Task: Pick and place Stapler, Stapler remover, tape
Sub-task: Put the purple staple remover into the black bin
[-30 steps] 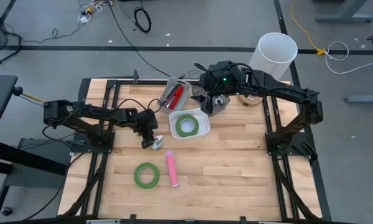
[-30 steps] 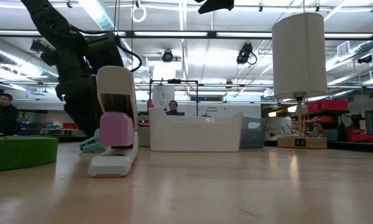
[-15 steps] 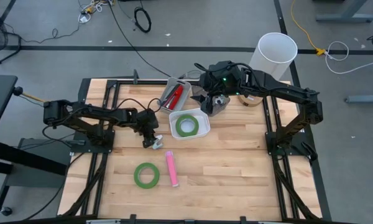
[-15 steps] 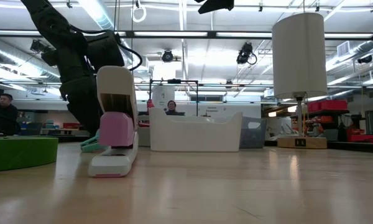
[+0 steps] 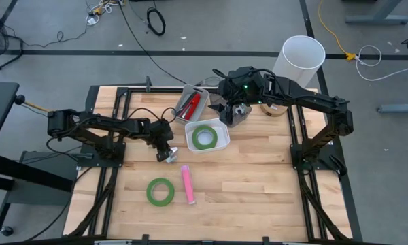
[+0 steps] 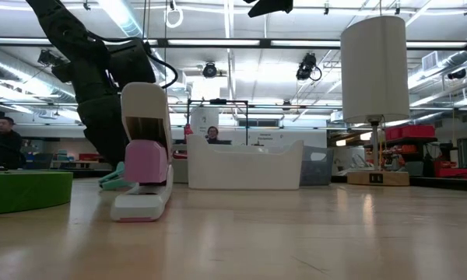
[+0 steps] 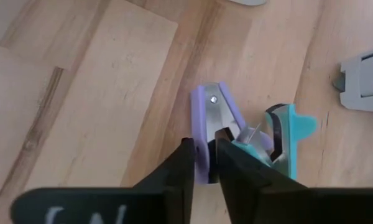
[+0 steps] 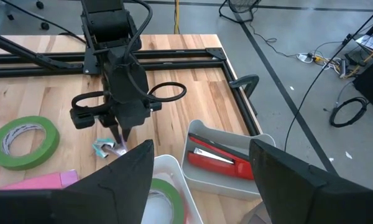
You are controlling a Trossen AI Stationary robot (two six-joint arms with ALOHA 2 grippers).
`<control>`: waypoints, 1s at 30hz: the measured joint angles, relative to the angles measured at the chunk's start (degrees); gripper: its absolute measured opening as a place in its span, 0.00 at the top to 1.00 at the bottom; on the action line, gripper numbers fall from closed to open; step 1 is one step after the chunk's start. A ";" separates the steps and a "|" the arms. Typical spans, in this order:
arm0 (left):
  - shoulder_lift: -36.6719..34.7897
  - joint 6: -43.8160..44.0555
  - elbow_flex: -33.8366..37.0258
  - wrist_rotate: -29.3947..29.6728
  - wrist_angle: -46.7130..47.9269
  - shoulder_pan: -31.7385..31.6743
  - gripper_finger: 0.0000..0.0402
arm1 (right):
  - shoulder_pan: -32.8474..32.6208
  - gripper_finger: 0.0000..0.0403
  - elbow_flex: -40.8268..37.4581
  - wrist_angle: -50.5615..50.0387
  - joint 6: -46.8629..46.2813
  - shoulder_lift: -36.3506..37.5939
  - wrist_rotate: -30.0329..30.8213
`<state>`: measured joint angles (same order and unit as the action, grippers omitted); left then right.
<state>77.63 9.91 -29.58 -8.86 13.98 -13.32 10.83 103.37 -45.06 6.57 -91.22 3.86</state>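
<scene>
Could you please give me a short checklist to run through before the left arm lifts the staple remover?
1. Left gripper down at the purple-and-teal staple remover on the wooden table: ok.
2. Fingers closed on the remover's purple arm: ok, nearly shut around it.
3. Remover clear of the pink-and-white stapler: ok, apart.
4. White bin has room: cannot tell; a green tape roll lies inside.
5. Right gripper out of the way, open, raised beside the bins: ok.
6. Second green tape roll off the path: ok.
</scene>
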 joint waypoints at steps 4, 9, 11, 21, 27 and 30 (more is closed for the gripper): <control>0.00 0.06 0.00 -0.02 -0.07 0.00 0.88 | 0.00 0.35 0.00 0.00 -0.02 0.00 0.00; -0.05 0.07 -0.09 -1.53 -0.17 0.00 0.92 | 0.00 0.35 0.00 0.00 -0.02 0.00 0.00; -0.05 0.17 -0.09 -1.57 -0.16 0.00 0.93 | 0.00 0.35 0.00 0.00 0.00 0.00 0.00; -0.05 -0.35 -1.88 -0.96 0.11 0.00 0.94 | 0.00 0.35 0.00 0.00 0.00 0.00 0.00; -0.05 -1.60 -3.15 -0.86 1.40 -0.20 0.98 | 0.00 0.35 0.00 -0.02 0.17 0.00 0.00; -0.05 -1.55 -3.19 -0.85 1.40 -0.76 0.98 | 0.00 0.35 0.00 0.00 0.20 0.00 0.00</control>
<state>77.58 8.36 -32.77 -9.72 15.38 -14.08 10.83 103.37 -45.06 6.76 -91.22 3.86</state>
